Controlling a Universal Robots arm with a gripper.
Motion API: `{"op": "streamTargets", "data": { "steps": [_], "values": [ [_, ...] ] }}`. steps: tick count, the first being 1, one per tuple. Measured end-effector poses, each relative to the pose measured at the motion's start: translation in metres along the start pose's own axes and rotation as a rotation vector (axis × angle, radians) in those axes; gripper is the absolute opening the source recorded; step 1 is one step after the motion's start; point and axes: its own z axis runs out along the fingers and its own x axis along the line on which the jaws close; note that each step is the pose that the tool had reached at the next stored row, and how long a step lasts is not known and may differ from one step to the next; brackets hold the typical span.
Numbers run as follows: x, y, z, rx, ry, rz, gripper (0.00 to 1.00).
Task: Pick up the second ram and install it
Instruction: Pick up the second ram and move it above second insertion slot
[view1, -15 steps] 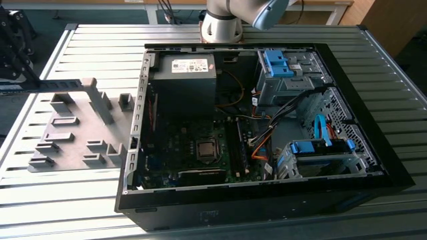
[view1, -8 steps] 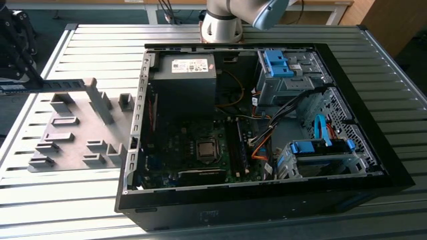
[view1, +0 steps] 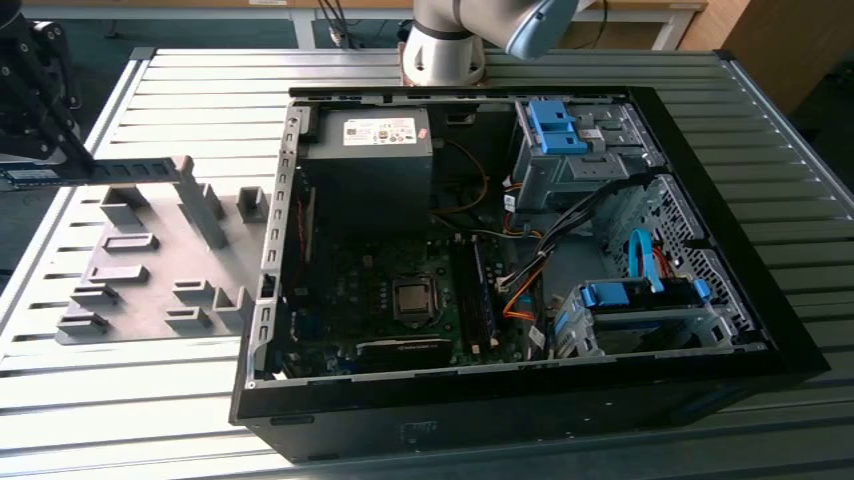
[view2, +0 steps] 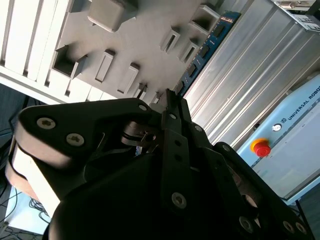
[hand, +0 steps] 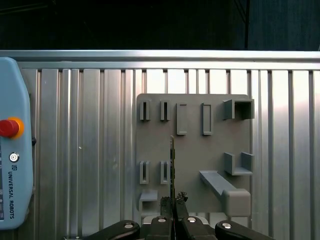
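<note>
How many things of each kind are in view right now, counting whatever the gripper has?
Computer case: 1
Grey holder tray: 1
Ram stick, clamped in the gripper: 1
Teach pendant: 1
Total: 4
</note>
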Motion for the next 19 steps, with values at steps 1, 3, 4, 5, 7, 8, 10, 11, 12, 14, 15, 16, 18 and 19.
{"op": "streamTargets", "data": {
  "steps": [1, 3, 4, 5, 7, 8, 10, 11, 12, 14, 15, 16, 18, 19],
  "values": [
    [0.0000, -0.0007, -0.0001, -0.0001, 0.0001, 0.000, 0.14],
    [-0.0001, -0.0021, 0.0000, 0.0000, 0.0000, 0.000, 0.14],
    [0.0000, -0.0028, 0.0000, 0.0000, 0.0000, 0.000, 0.14],
    [-0.0001, -0.0035, -0.0001, -0.0001, 0.0001, 0.000, 0.14],
    [-0.0001, -0.0051, -0.0001, 0.0000, 0.0000, 0.000, 0.14],
    [-0.0001, -0.0058, -0.0001, -0.0001, 0.0000, 0.000, 0.14],
    [-0.0001, -0.0073, -0.0001, -0.0001, 0.0001, 0.000, 0.14],
    [-0.0001, -0.0081, -0.0001, 0.0000, 0.0000, 0.000, 0.14],
    [-0.0001, -0.0088, -0.0001, 0.0000, 0.0000, 0.000, 0.14],
    [-0.0001, -0.0104, -0.0001, 0.0000, 0.0000, 0.000, 0.14],
    [-0.0002, -0.0111, -0.0001, 0.0000, 0.0000, 0.000, 0.14],
    [-0.0002, -0.0119, -0.0001, 0.0001, 0.0000, 0.000, 0.14],
    [-0.0002, -0.0133, -0.0002, -0.0001, 0.0000, 0.000, 0.14],
    [-0.0002, -0.0141, -0.0002, -0.0001, 0.0000, 0.000, 0.14]
  ]
}}
